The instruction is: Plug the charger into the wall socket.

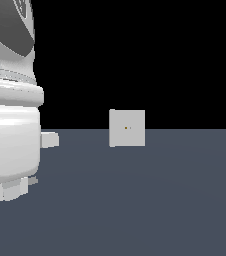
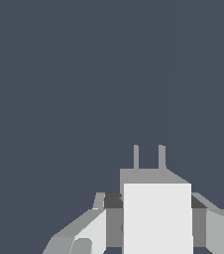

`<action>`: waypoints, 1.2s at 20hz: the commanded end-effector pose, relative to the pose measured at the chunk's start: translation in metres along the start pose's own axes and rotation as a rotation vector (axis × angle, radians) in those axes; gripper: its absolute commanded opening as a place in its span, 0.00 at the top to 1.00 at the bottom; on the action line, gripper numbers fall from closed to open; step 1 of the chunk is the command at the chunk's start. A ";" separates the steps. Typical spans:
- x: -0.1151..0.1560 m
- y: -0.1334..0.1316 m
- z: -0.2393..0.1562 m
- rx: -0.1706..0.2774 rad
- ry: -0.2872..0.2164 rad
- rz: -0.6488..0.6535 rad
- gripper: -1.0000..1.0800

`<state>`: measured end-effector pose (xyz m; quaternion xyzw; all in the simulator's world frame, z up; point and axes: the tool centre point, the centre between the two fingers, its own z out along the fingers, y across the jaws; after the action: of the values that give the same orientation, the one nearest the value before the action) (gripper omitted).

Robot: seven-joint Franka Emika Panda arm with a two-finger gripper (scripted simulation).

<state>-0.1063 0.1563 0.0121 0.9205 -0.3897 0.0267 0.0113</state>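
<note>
Lengthwise, charger (image 2: 157, 218) prongs away from tool (image 2: 156, 223)

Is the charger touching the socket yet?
Apart. The exterior view shows bare floor between the charger, beside the arm, and the socket.

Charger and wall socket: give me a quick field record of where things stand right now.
charger: white block between the jaws, two prongs pointing away from the wrist
gripper: shut on the charger, one finger on each side
wall socket: upright white square plate on the floor, two tiny dots at its centre
socket in wrist view: not visible
contact: none; in the exterior view the plate stands well to the right of the arm
floor: grey-blue
</note>
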 end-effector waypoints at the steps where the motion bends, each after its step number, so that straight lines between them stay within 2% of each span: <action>1: 0.000 0.000 0.000 0.000 0.000 0.000 1.00; 13: 0.004 0.005 -0.002 0.002 0.000 -0.026 1.00; 24: 0.028 0.030 -0.013 0.010 0.001 -0.168 1.00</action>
<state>-0.1089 0.1227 0.0242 0.9460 -0.3227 0.0278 0.0094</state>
